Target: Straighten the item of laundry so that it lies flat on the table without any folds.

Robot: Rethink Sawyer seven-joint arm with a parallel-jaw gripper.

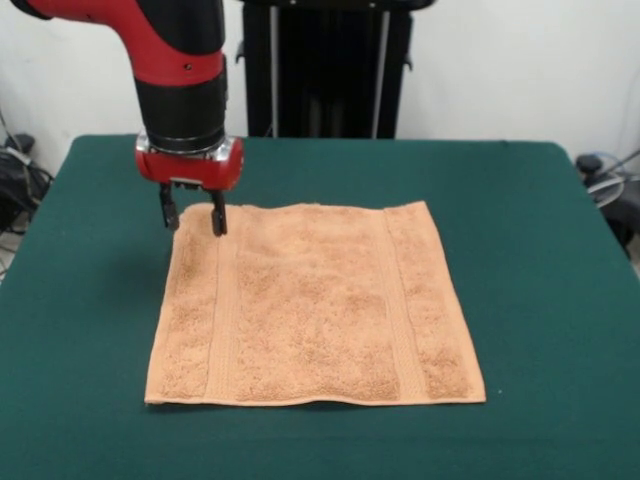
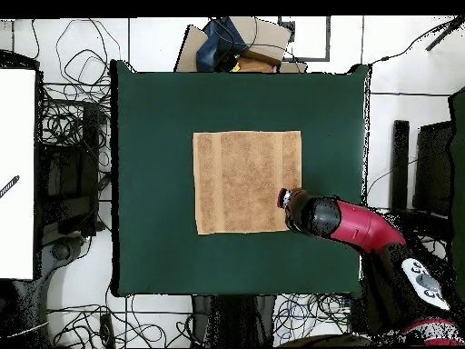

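Green table | towel lying flat mid-table | gripper hovering at towel's far-left corner, fingers parted, gripping nothing | cables trailing beside table

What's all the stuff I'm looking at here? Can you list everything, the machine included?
towel: one, light orange-tan with two woven stripes, spread flat near the middle of the table.
table: one, dark green top, much wider than the towel.
cables: many, dark, tangled on the floor around the table, seen from overhead.
cardboard box: one, brown, on the floor beyond one table edge, seen from overhead.
white panel: one, at the overhead view's left edge.
black stand: one, behind the table's far side.
arm: one, red and black, reaching down over a towel corner.
gripper: one, black fingers open, at that towel corner.
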